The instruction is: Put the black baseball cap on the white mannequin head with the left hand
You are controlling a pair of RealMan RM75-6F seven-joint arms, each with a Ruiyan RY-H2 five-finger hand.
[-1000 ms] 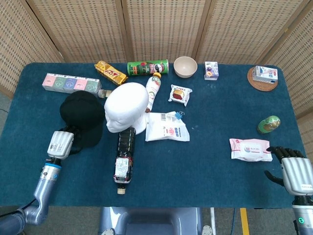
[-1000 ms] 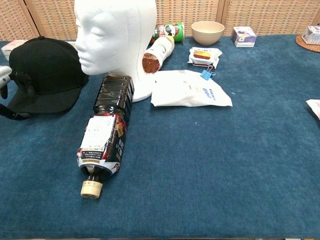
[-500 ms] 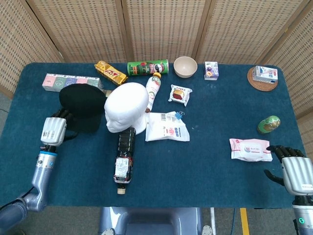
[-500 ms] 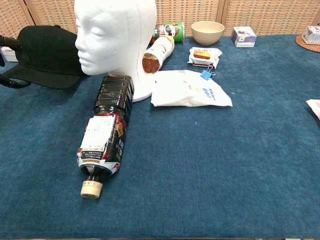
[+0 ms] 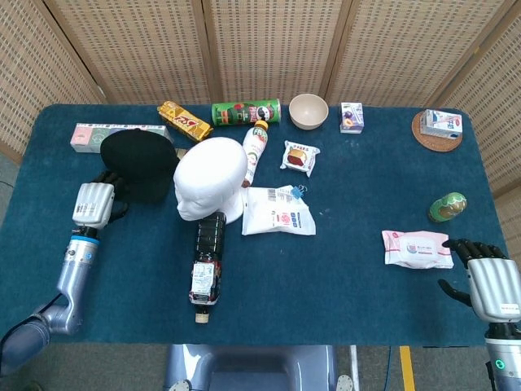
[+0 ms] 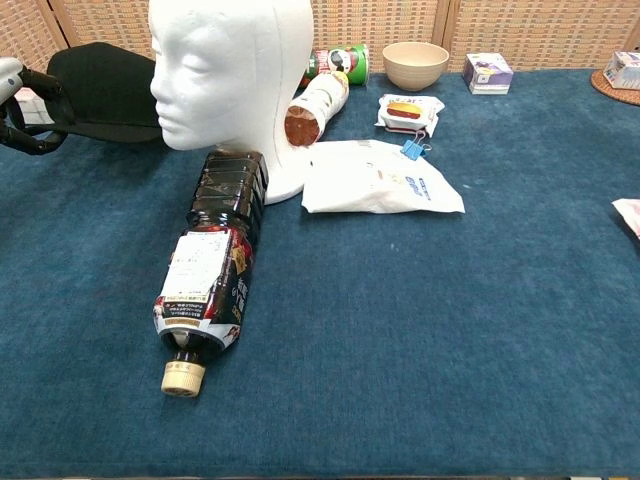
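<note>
The black baseball cap (image 5: 140,165) hangs above the table just left of the white mannequin head (image 5: 210,177). My left hand (image 5: 94,203) grips the cap at its near left edge. From the chest camera the cap (image 6: 108,78) floats beside the mannequin head (image 6: 228,75), and the left hand (image 6: 18,98) shows at the frame's left edge, fingers around the cap's rim. My right hand (image 5: 492,285) hovers over the table's near right corner, fingers spread, holding nothing.
A dark bottle (image 5: 208,258) lies in front of the mannequin head. A white packet (image 5: 278,211) and an upright-lying drink bottle (image 5: 255,151) sit to its right. A long box (image 5: 98,133), snack bar (image 5: 184,120), green can (image 5: 246,112) and bowl (image 5: 308,110) line the back. A pink packet (image 5: 416,248) lies near the right hand.
The left hand has lifted the cap off the table and carried it back and upward, closer to the mannequin head's side. The right hand has stayed put.
</note>
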